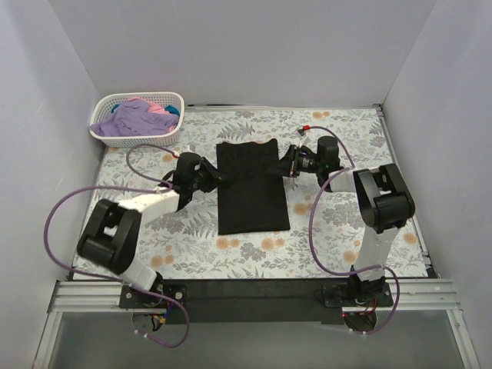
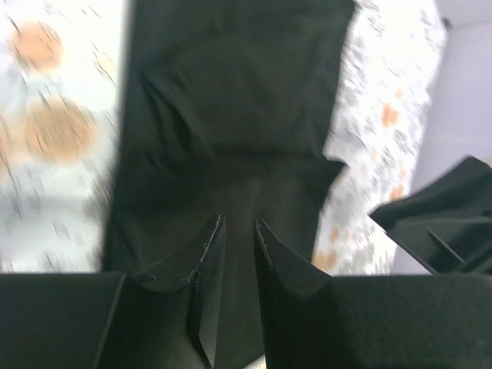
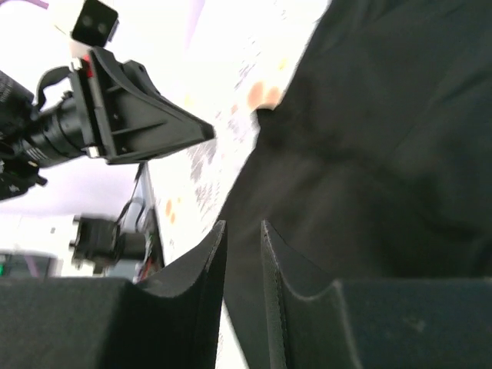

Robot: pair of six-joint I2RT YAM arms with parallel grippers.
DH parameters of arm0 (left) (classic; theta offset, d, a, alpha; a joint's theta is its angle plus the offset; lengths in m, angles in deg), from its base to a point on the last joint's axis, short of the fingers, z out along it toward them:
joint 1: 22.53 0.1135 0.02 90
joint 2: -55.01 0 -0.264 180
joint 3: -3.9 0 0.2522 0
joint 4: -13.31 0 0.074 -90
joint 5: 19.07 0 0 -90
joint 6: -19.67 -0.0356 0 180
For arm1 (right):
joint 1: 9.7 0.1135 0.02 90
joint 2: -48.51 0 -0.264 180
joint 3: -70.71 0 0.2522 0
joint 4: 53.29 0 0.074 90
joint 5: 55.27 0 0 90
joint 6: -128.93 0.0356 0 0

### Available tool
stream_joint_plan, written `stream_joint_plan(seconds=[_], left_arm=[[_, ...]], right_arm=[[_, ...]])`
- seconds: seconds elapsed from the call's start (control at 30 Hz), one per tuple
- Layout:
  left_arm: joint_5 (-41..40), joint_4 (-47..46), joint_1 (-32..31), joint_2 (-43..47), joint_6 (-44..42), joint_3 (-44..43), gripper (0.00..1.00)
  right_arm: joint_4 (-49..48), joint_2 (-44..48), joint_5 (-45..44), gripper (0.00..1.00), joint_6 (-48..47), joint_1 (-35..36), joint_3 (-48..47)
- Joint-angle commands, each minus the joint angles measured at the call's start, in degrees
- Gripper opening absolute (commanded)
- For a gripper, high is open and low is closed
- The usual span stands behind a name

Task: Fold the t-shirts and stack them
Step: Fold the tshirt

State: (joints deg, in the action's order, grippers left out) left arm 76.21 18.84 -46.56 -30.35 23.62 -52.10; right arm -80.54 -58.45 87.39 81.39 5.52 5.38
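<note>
The left fingers stand nearly together with a thin slit between them, their tips at the left edge of the black t-shirt. That wrist view is blurred and black on black, so I cannot tell whether cloth is pinched in the slit. The right fingers show the same narrow slit at the shirt's right edge, across from the left pair. There too I cannot tell a grip from a near miss.

The shirt lies flat as a long narrow panel running away from the arm bases. Its sleeves appear to be turned in already. Both pairs of fingers sit in its far half, so the step in hand looks like the crosswise fold, bringing one end over the other.

To do it well, each pair should catch every layer at its edge. If only the top layer is taken, the panel will likely peel open on the lift. The left pair sits slightly nearer the bases than the right, so they should be evened out or the crease may run askew. The two should rise together and level, with just enough tension to keep the span from sagging. They should carry the cloth along the shirt's length and let go only once the edges lie matched.

Around the shirt, the flowered counter is bare. Beyond the shirt's far left corner and well apart from it, the white basket holds the other t-shirts, lavender, pink and teal, in an unfolded heap.
</note>
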Motion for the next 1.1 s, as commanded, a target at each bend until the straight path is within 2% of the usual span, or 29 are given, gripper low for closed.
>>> stream_joint_plan(seconds=[0.0,0.2,0.33,0.47,0.6,0.7,0.73,0.77,0.8,0.87,0.9,1.0,1.07], left_arm=[[4.6,-3.4,3.5,-10.9,-1.9,-5.1,0.20],[6.1,-5.3,6.0,-22.9,-1.6,-10.8,0.19],[6.1,-6.0,6.7,-25.2,-0.9,-10.3,0.19],[6.5,-6.2,6.5,-20.1,-2.6,-7.9,0.26],[3.6,-1.5,6.2,-10.8,-6.1,-6.7,0.36],[0.0,4.7,5.3,-3.0,-9.7,-7.0,0.45],[-2.4,9.5,4.4,-1.4,-10.5,-7.7,0.48],[-3.4,12.1,3.9,0.4,-12.3,-8.1,0.55],[-4.6,14.8,3.5,2.7,-13.0,-8.8,0.59],[-8.9,22.7,1.2,5.0,-14.3,-10.0,0.68],[-10.1,25.2,0.4,7.2,-15.0,-10.1,0.72],[-14.8,34.0,-4.3,9.8,-14.9,-9.9,0.77],[-16.3,39.9,-8.3,11.3,-13.1,-9.6,0.81]], right_arm=[[-0.8,-8.0,-2.7,0.31,1.8,-1.1,-5.7],[-0.6,-18.2,-5.4,0.31,2.4,-4.4,-12.1],[-0.5,-21.7,-5.8,0.31,3.2,-6.0,-12.7],[-0.1,-18.4,-6.2,0.30,2.5,-6.9,-9.3],[4.0,-7.3,-8.4,0.31,-1.6,-6.9,-4.9],[15.1,0.4,-12.2,0.31,-8.7,-6.8,-3.2],[23.2,2.4,-14.0,0.32,-11.4,-6.6,-2.9],[27.8,4.3,-16.1,0.33,-13.8,-6.2,-2.7],[32.8,8.0,-22.3,0.33,-19.0,-5.8,-2.7],[45.1,11.8,-28.6,0.36,-22.7,-4.0,-2.1],[48.0,15.3,-33.6,0.39,-24.9,-3.2,-1.0],[56.9,21.8,-41.5,0.47,-26.9,0.6,1.6],[61.2,24.6,-44.0,0.50,-27.3,4.1,3.1]])
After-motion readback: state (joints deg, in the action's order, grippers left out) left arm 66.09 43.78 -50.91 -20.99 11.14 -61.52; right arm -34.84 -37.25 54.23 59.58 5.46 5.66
